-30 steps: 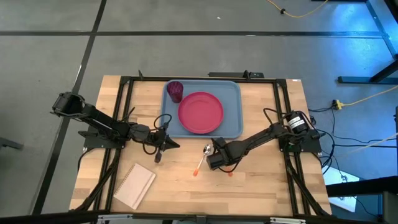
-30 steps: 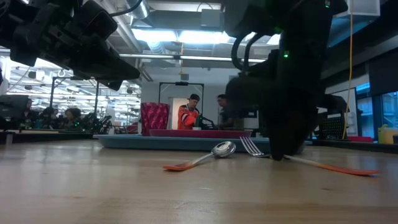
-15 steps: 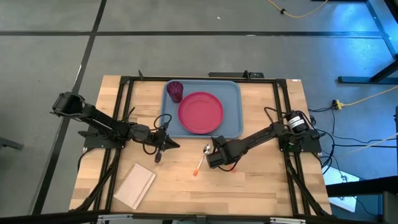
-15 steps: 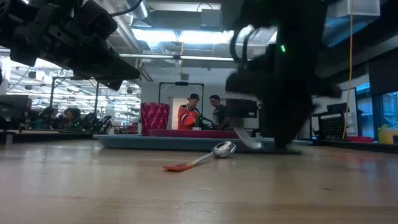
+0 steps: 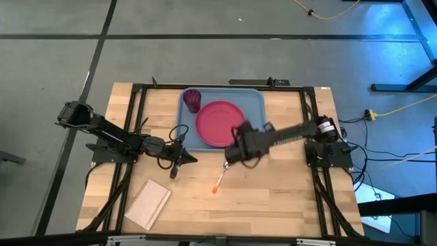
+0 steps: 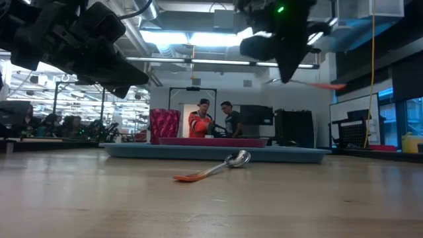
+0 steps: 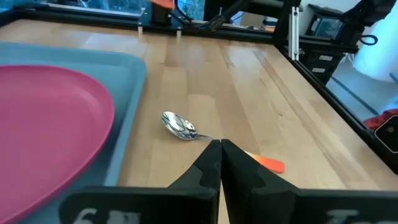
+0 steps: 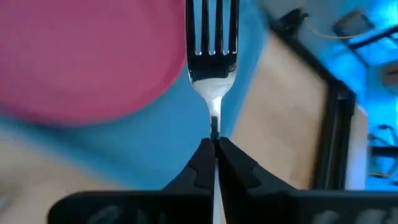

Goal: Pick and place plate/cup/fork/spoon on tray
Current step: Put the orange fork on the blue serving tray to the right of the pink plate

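My right gripper (image 5: 235, 147) is shut on the fork (image 8: 212, 37) and holds it in the air over the near edge of the light blue tray (image 5: 256, 102). The pink-red plate (image 5: 220, 123) and the dark red cup (image 5: 192, 100) stand on the tray. The spoon (image 5: 222, 172) lies flat on the table just in front of the tray, and also shows in the low view (image 6: 218, 168). My left gripper (image 5: 193, 159) is shut and empty, left of the spoon and above the table. My right gripper pinches the fork's thin metal neck (image 8: 214, 127) just behind the tines between its two fingers. The tines (image 8: 212, 25) stick out past the fingertips over the plate's edge. The orange handle (image 6: 326, 85) sticks out behind the gripper. The fork is lifted clear.
A white notebook (image 5: 148, 203) lies at the table's near left. The spoon's bowl (image 7: 179, 126) lies just ahead of my left gripper's fingertips (image 7: 219, 149). Bare wood lies to the right of the tray and along the near edge. People stand in the room behind.
My right gripper has risen from the table with the fork and gone toward the far edge, over the tray's near rim. The fork, which lay on the table beside the spoon, is lifted clear. The spoon has stayed where it was.
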Available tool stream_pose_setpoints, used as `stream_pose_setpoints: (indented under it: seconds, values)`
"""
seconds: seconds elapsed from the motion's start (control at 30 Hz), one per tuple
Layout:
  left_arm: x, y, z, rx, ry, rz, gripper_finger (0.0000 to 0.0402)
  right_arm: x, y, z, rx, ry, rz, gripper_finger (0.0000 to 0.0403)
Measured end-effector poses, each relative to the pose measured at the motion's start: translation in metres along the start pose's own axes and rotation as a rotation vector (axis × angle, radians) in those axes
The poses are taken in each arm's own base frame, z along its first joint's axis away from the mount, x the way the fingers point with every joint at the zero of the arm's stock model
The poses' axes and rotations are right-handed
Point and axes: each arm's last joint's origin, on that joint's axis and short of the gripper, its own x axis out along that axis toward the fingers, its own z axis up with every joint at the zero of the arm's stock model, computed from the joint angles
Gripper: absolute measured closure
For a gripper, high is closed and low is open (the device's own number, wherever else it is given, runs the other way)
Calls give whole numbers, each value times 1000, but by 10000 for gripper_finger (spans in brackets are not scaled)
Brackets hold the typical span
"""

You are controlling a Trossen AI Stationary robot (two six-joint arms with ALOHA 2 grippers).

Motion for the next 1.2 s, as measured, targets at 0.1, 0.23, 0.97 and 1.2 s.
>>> stream_pose_setpoints:
  seconds: [0.1,0.23,0.97,1.2]
  values:
    - [0,0,0,-2,0,0,401,20,-14,29,-9,18,19,398]
    - [0,-1,-1,-23,11,-3,401,56,-40,60,32,80,-10,399]
    - [0,-3,-2,-20,17,3,401,216,-86,48,396,349,290,398]
    - [0,-3,-2,-20,15,10,401,228,-87,39,503,360,311,384]
